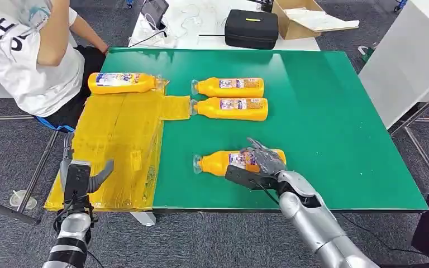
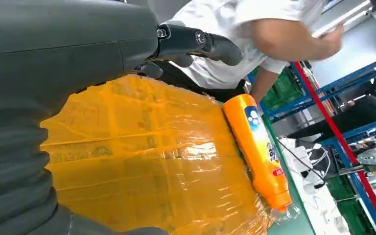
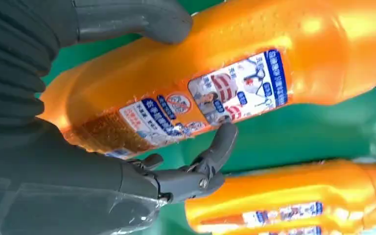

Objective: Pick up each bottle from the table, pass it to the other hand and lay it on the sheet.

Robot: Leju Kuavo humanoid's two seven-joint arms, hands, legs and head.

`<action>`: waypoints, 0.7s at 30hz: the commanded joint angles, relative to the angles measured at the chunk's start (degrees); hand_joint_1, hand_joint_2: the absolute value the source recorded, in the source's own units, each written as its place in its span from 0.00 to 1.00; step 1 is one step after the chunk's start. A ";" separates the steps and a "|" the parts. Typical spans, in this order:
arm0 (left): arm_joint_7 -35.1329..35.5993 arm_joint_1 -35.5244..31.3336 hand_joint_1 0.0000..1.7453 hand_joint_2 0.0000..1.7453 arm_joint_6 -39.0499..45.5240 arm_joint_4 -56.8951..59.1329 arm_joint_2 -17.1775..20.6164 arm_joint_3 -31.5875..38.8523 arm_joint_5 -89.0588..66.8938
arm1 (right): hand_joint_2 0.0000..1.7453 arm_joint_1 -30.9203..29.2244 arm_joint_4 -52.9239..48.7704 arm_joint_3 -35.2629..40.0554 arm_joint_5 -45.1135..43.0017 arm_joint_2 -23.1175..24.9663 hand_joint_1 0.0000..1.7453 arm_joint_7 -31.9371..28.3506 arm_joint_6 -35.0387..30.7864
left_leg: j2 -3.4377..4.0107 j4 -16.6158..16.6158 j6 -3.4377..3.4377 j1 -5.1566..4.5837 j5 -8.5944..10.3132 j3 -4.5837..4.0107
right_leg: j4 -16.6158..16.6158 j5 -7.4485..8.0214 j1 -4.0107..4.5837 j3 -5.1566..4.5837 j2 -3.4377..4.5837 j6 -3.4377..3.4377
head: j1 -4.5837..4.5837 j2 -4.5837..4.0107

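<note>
Open over the bottle near the worktop's front edge, the right robot hand looks set to lift it for the handoff, while the left robot hand waits released over the yellow sheet.

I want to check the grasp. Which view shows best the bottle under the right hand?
The right wrist view: the bottle is close, with thumb and fingers open over it. In the head view the right hand hides its middle.
</note>
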 commanded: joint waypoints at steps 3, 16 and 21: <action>0.20 -3.47 0.00 1.00 0.26 5.99 0.11 -0.56 0.25 | 1.00 -4.26 7.85 4.02 -1.90 -2.21 0.00 -0.81 2.04 | 0.00 -0.04 0.07 -0.03 -0.03 0.17 | -0.04 -0.04 0.00 0.18 -0.06 -0.04 | 0.02 0.00; 0.20 -5.07 0.00 1.00 -1.52 8.78 -0.49 -0.46 1.36 | 1.00 -13.01 10.06 11.25 -4.20 -9.15 0.00 -0.89 13.77 | -0.05 0.02 0.11 -0.05 0.03 0.06 | 0.01 -0.01 -0.03 0.09 -0.08 -0.01 | 0.02 0.00; 0.20 -5.10 0.00 1.00 -1.50 8.82 -0.48 -0.47 1.35 | 1.00 -13.60 10.17 11.33 -4.39 -9.17 0.00 -0.93 14.23 | -0.06 0.00 0.13 -0.06 0.04 0.12 | -0.02 0.02 -0.03 0.18 -0.11 0.03 | 0.02 0.02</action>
